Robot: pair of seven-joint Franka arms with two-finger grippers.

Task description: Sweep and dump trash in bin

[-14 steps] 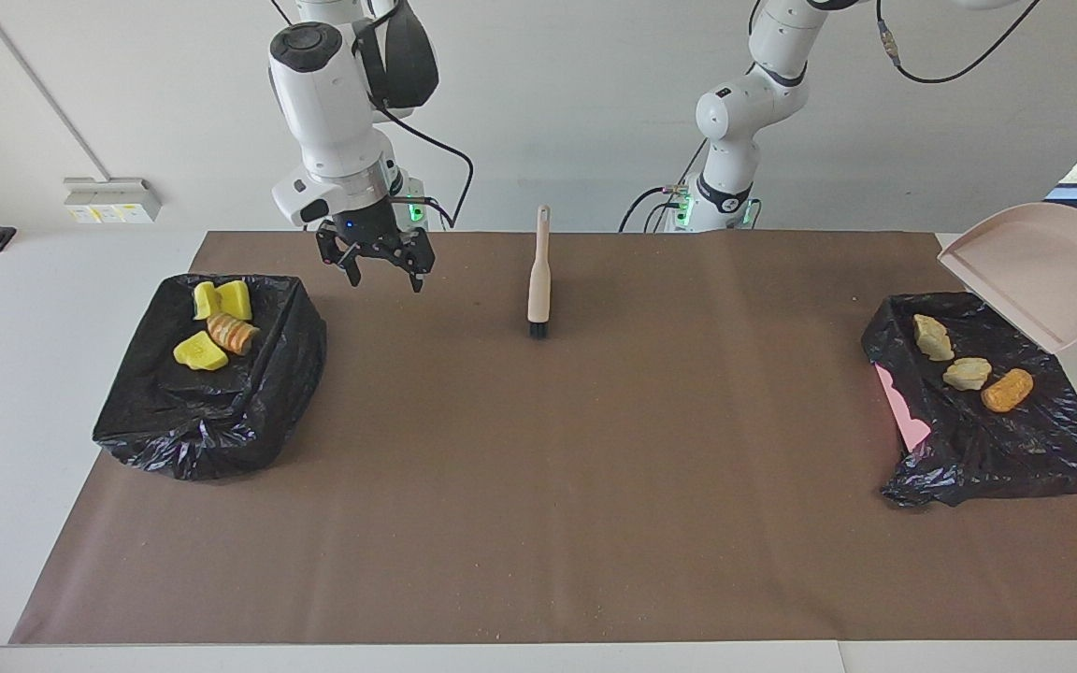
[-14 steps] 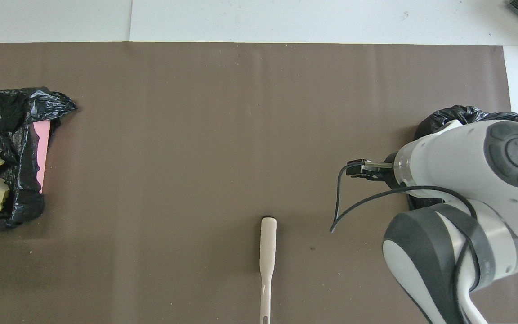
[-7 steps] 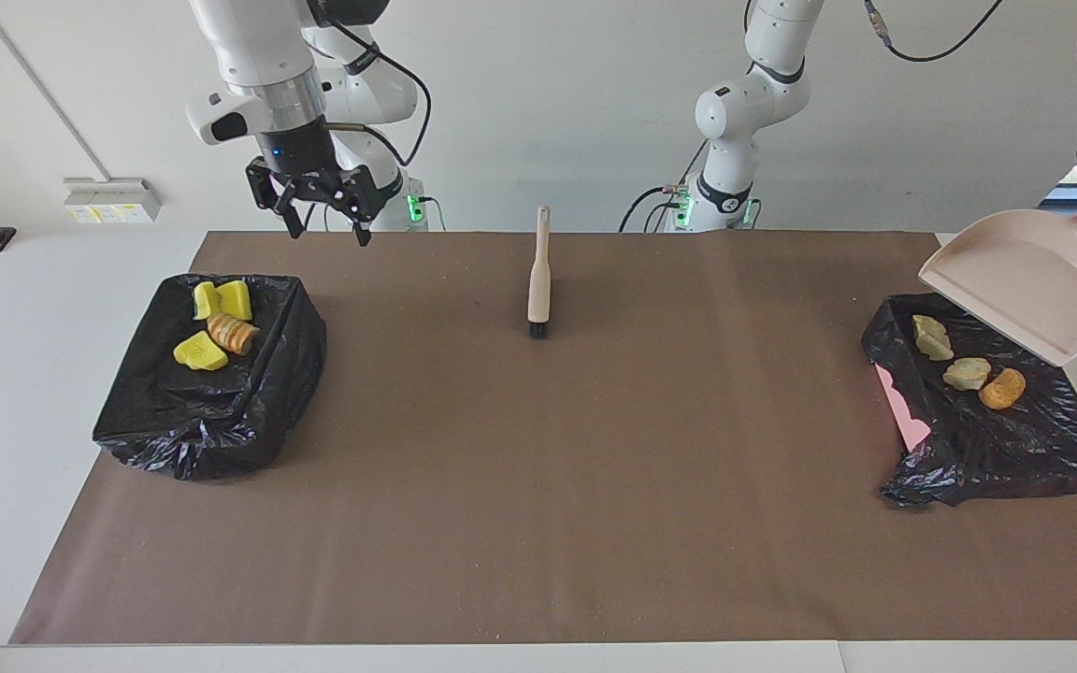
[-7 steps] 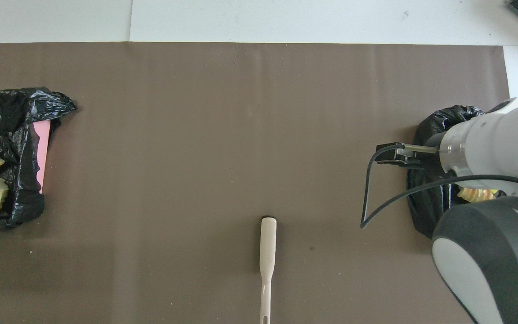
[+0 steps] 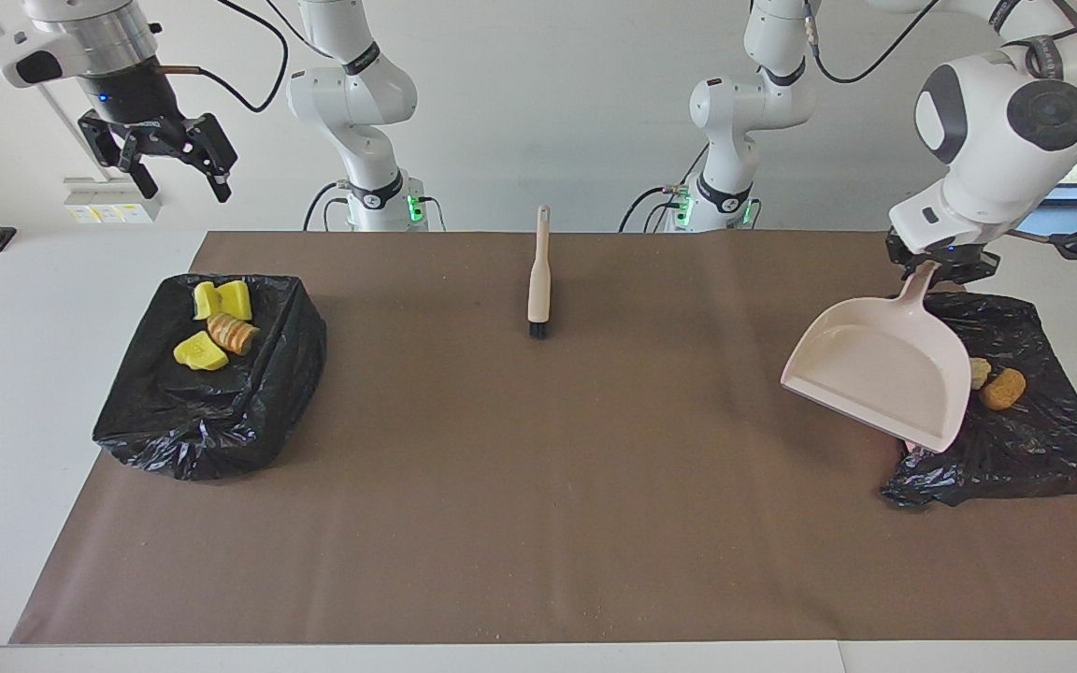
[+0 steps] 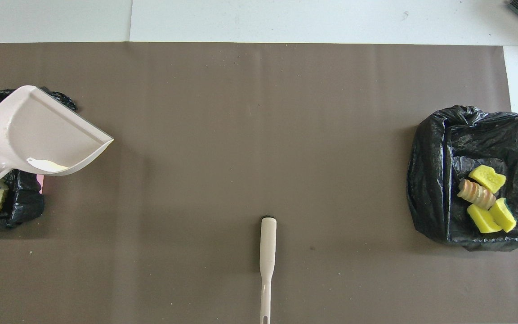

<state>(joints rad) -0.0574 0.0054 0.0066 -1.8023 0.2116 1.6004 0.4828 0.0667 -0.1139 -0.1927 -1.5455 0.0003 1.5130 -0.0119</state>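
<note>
The dustpan [image 5: 880, 374] is pinched by its handle in the left claw [image 5: 937, 271], over a black-bagged bin [image 5: 1025, 449] holding tan trash [image 5: 1003, 388]. The right claw [image 5: 165, 159] is spread, high near the other bin [image 5: 211, 421], where yellow trash [image 5: 200, 352] lies. A brush [image 5: 538, 280] rests mid-tabletop.

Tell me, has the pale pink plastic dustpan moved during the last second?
Yes. The pale pink plastic dustpan, in the left gripper, has come down and toward the table's middle, now covering part of the black bin bag.
</note>
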